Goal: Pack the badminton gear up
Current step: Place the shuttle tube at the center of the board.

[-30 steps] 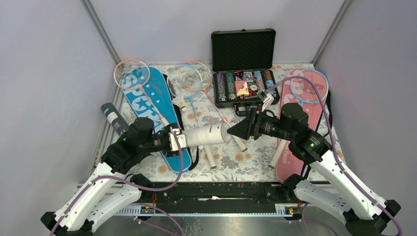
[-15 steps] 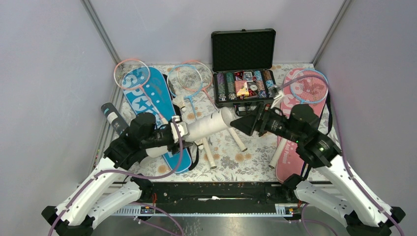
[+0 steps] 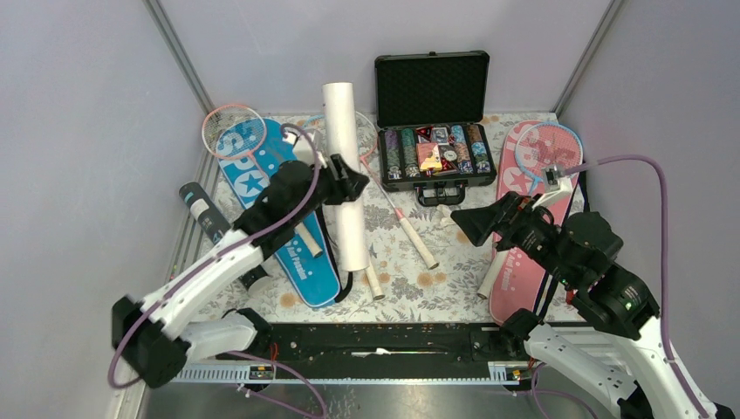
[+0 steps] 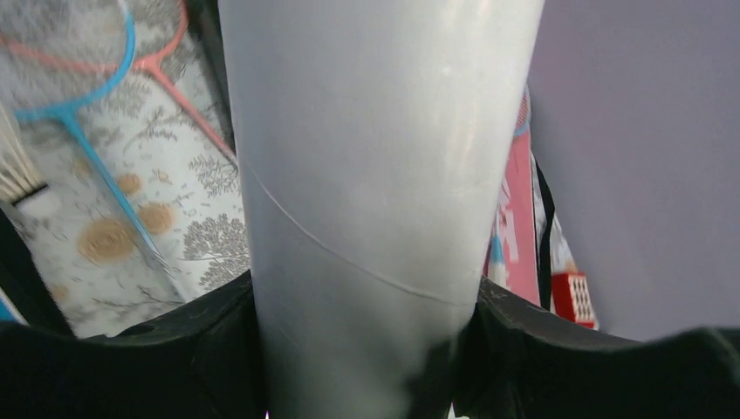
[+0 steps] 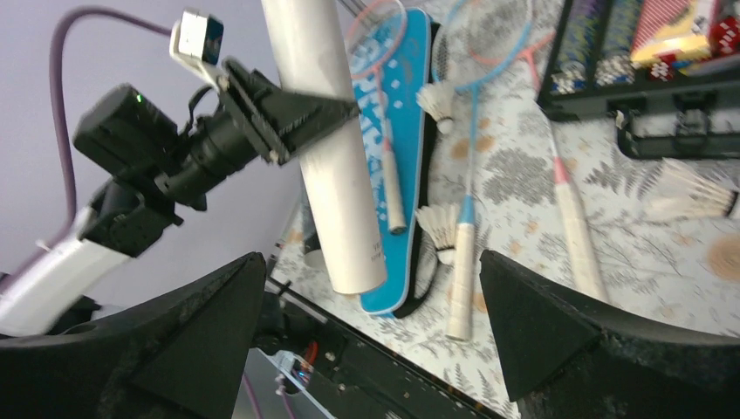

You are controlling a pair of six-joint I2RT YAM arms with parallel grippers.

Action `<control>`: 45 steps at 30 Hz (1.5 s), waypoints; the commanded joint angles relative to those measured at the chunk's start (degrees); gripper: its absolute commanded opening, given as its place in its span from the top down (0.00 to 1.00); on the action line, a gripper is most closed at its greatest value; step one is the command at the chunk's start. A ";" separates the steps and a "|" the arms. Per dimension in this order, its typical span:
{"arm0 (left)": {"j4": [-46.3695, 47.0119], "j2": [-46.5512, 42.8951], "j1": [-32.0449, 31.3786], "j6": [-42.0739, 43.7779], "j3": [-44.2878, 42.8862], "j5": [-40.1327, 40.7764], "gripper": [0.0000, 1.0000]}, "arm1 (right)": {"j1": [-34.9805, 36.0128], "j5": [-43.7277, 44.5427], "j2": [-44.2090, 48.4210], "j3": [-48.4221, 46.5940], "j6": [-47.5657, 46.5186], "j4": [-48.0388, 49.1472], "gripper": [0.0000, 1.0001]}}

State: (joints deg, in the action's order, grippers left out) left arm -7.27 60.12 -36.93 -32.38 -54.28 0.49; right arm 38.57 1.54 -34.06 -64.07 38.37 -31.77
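One long white tube (image 3: pixel 339 113) stands nearly upright at the frame's upper centre, clenched in my left tool (image 3: pixel 342 185), my right tool (image 3: pixel 469 224) spread and empty at right; next, I judge, comes laying the tube down on the table.

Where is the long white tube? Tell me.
In the top view the white tube is left of centre, clamped mid-length in the left gripper above the table, between the blue cover and the black chip case.
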 commanded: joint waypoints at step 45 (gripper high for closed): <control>-16.89 15.91 -8.06 -9.64 -7.86 25.00 0.04 | 0.14 12.18 -18.48 8.43 -9.07 -1.81 0.14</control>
State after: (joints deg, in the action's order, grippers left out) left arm -18.17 81.67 -45.69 -52.69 -62.11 21.04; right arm 38.59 15.42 -48.69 -55.11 34.44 -39.35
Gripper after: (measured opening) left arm 0.946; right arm 0.883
